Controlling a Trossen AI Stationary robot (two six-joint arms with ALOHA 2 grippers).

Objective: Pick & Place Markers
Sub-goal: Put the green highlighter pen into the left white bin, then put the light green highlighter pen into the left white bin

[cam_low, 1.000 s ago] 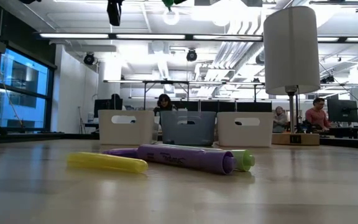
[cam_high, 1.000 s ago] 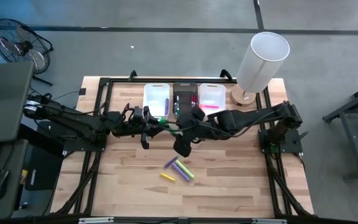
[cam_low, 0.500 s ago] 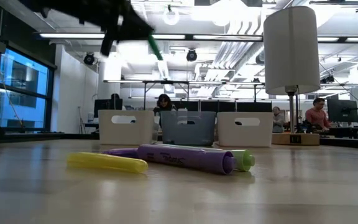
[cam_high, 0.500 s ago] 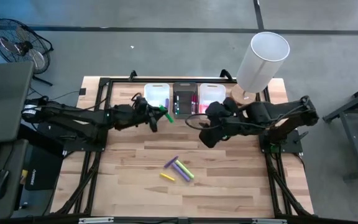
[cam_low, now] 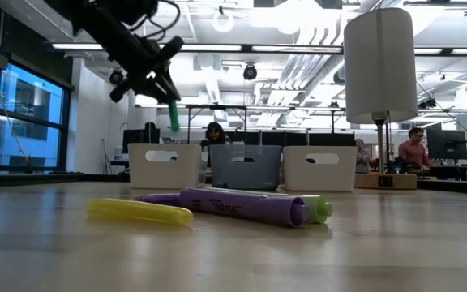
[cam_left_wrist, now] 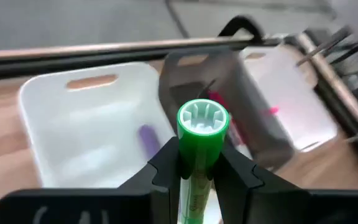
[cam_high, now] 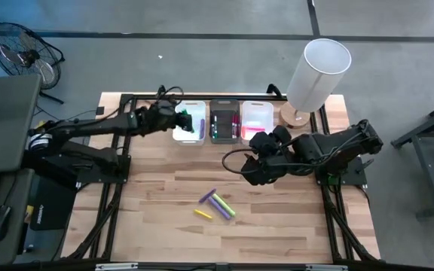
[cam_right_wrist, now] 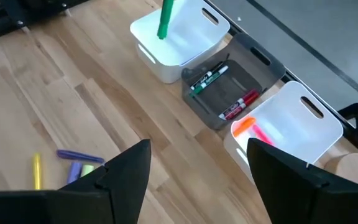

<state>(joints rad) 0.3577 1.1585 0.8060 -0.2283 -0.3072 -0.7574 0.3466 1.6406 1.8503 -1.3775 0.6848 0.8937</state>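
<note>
My left gripper [cam_high: 181, 118] hangs over the left white bin [cam_high: 190, 129], shut on a green marker [cam_low: 173, 115], which also shows in the right wrist view [cam_right_wrist: 165, 18]. My right gripper [cam_right_wrist: 197, 180] is open above bare wood, to the right of the loose markers [cam_high: 215, 203]. Those lie flat on the table's middle: a yellow one [cam_low: 140, 212], two purple ones [cam_low: 242, 206] and a green one [cam_low: 319, 209]. The left white bin holds a purple marker [cam_left_wrist: 146, 137]. The dark bin [cam_right_wrist: 229, 87] holds green and red ones. My left gripper pinches the green marker's barrel [cam_left_wrist: 197, 177] between its two fingers [cam_left_wrist: 166, 168]. The marker runs across the fingers, and its ribbed end [cam_left_wrist: 202, 120] sticks out past them. In the low view it hangs down below the gripper, lifted clear over the left white bin.
Three bins stand in a row at the far edge: white, dark [cam_high: 224, 120], white [cam_high: 256, 119]. A white-shaded lamp [cam_high: 316, 71] stands at the far right corner. Bare wood lies near and to either side of the loose markers. People sit in the room beyond.
My left gripper carried the green marker from the table's middle toward the far edge, over the left white bin, and the marker swung from slanting to pointing down. My right gripper drew back toward the table's right.
</note>
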